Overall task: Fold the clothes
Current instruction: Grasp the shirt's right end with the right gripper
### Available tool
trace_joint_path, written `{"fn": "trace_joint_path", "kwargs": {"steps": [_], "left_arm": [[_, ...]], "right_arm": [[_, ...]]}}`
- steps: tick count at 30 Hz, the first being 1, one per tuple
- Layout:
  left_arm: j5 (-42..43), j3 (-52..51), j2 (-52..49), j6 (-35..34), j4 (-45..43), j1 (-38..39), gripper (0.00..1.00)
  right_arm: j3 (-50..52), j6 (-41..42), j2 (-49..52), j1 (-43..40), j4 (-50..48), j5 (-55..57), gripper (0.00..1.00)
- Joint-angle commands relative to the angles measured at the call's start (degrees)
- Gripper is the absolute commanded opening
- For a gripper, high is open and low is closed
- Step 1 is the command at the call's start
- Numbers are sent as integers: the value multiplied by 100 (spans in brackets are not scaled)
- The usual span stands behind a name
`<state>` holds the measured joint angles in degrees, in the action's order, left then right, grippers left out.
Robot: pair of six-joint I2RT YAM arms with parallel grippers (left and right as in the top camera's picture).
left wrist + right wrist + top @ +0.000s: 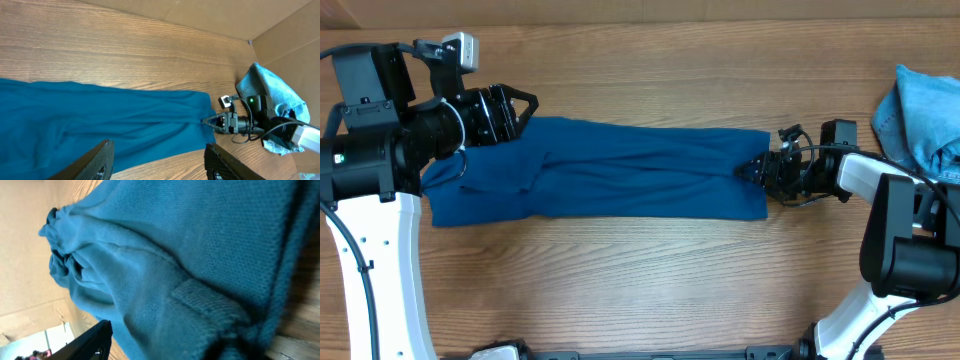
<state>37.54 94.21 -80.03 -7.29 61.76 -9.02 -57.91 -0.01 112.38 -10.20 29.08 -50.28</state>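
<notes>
The clothes in hand are a deep-blue shirt (620,170), folded into a long band across the table. My left gripper (520,105) hovers over the band's upper left end. In the left wrist view the gripper (159,145) is open, with the shirt (100,120) and bare wood well below it and nothing between its fingers. My right gripper (752,168) is at the middle of the shirt's right edge. Seen from the right wrist, bunched shirt fabric (175,245) fills the gap of that gripper (165,335), and the left finger (95,340) still stands apart from the cloth.
A crumpled light-blue garment (920,110) lies at the table's far right, behind my right arm; it also shows in the left wrist view (272,95). Cardboard walls border the table at the back. Bare wood lies in front of the shirt.
</notes>
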Motion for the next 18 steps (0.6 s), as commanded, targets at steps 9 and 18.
{"fn": "trace_joint_path", "kwargs": {"steps": [9,18], "left_arm": [[107,46,76,46,164,9,62],[107,46,76,46,168,9,62]], "right_arm": [[234,0,337,-42,-50,817,24],[74,4,254,-42,7,813,8]]}}
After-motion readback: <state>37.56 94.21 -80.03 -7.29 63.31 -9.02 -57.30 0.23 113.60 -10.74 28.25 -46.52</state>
